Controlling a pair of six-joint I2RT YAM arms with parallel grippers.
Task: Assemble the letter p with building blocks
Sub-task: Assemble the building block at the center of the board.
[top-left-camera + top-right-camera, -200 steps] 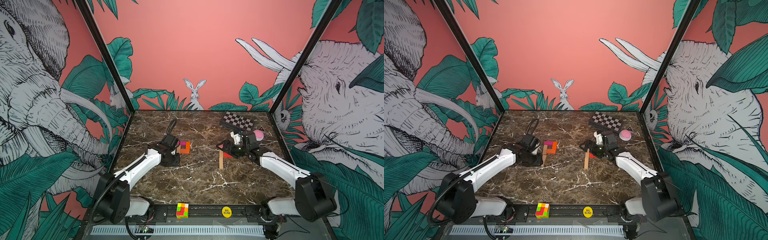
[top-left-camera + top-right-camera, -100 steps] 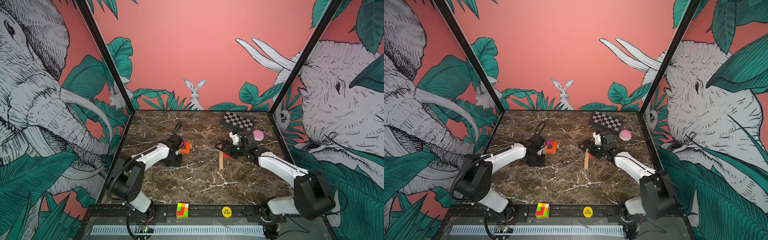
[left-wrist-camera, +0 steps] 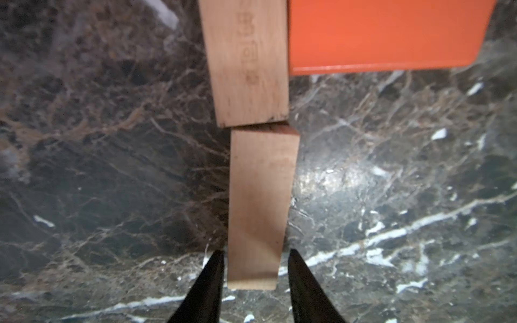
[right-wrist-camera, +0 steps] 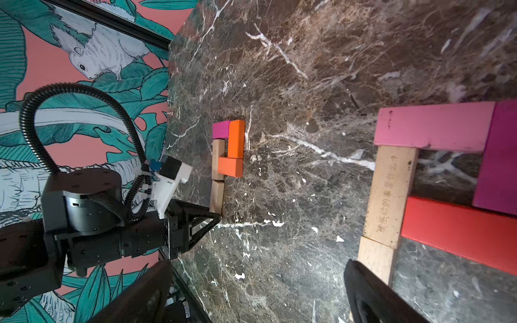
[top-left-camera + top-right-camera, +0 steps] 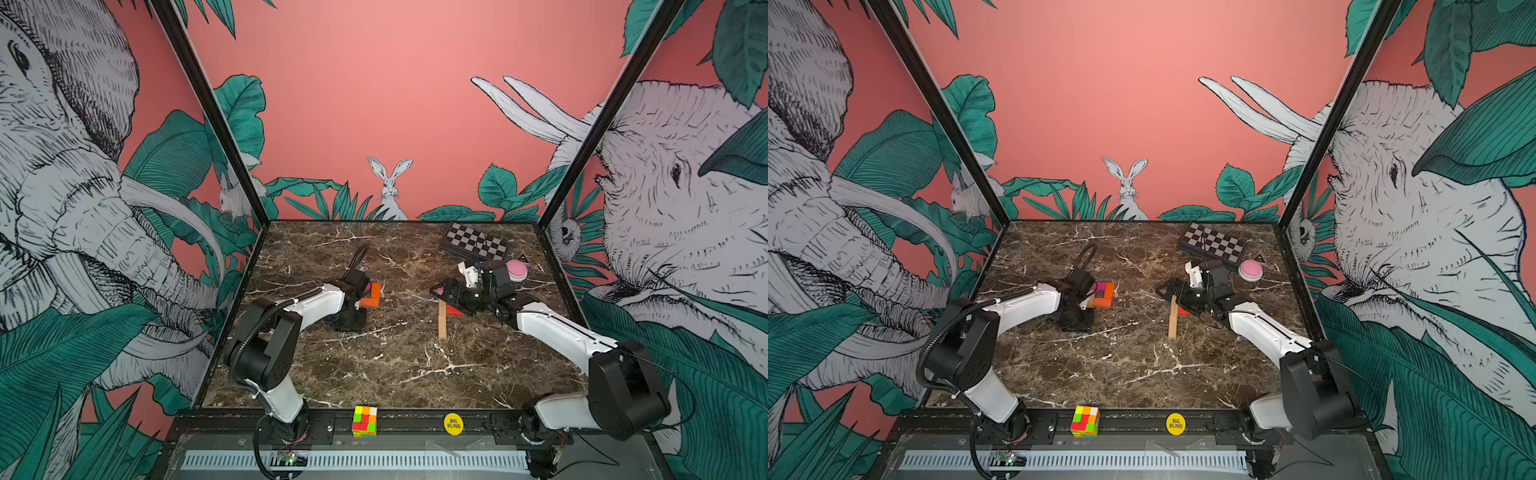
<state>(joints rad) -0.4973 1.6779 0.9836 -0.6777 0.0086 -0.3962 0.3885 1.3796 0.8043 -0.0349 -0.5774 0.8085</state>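
The left claw (image 3: 253, 276), half spread, straddles the near end of a tan block (image 3: 260, 201) that lies flat on the desk (image 3: 112, 167), long axis pointing straight away from it and butted slightly askew against the next tan block (image 3: 246, 61), the wide-spread right claw (image 4: 257, 263) well apart.

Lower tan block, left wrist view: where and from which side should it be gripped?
Across its long edges at the free end, from above: the lower tan block lies flat, its far end lies by the upper tan block, and the left gripper straddles the free end.
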